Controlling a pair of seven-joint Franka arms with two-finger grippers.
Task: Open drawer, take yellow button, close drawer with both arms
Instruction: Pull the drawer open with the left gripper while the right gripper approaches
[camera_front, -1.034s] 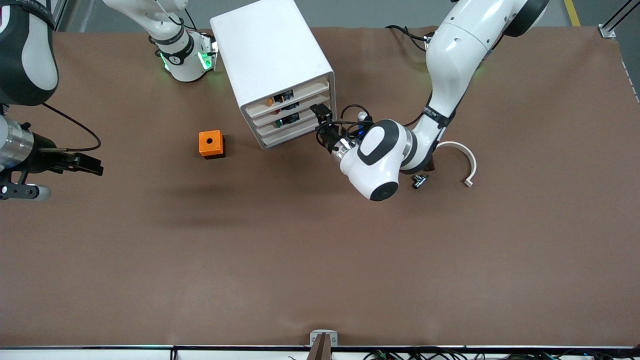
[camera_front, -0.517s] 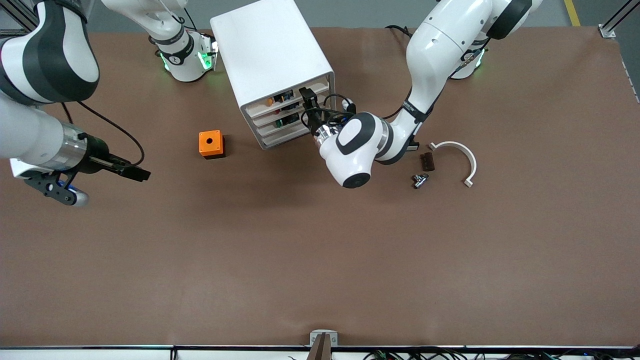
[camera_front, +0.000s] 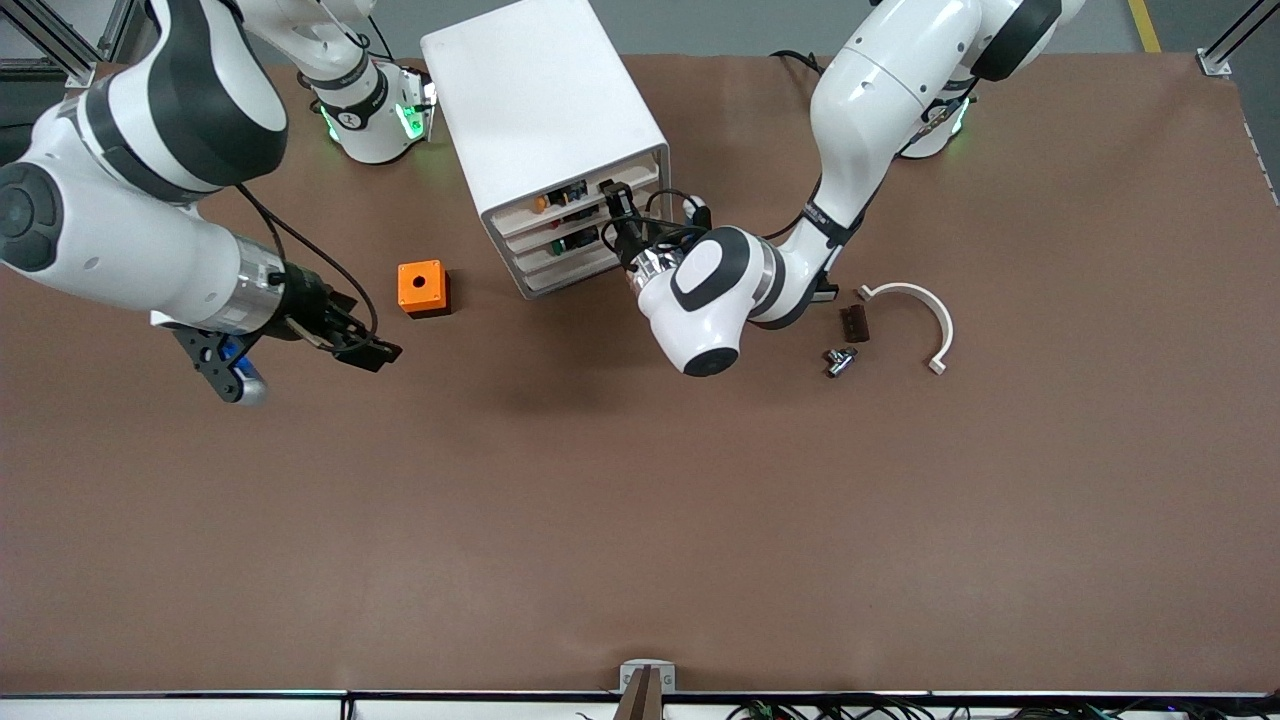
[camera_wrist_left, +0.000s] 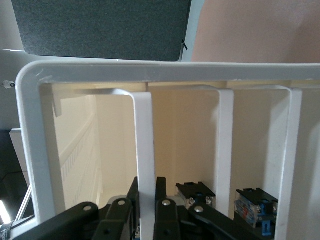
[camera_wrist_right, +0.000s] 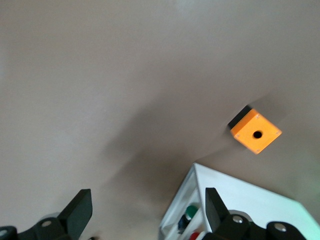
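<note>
The white cabinet (camera_front: 540, 110) stands near the robots' bases, and its drawers are low enough in front to show their contents. My left gripper (camera_front: 612, 198) is shut on the front wall of the top drawer (camera_front: 642, 176). In the left wrist view the black fingers (camera_wrist_left: 161, 192) pinch that white wall (camera_wrist_left: 145, 140). The button's orange cap (camera_front: 540, 204) shows inside the top drawer. My right gripper (camera_front: 366, 350) hangs open over the table, near the orange box (camera_front: 422, 287), and holds nothing. In the right wrist view the right gripper (camera_wrist_right: 148, 210) frames table and a corner of the cabinet.
The orange box (camera_wrist_right: 255, 131) with a hole sits beside the cabinet, toward the right arm's end. Green and red caps (camera_wrist_right: 189, 212) show in lower drawers. A white curved piece (camera_front: 933, 302), a small brown block (camera_front: 853, 322) and a metal part (camera_front: 838, 360) lie toward the left arm's end.
The left gripper reached the top drawer's front and shut on it. The right arm swung in from the table's end toward the orange box, its gripper staying open.
</note>
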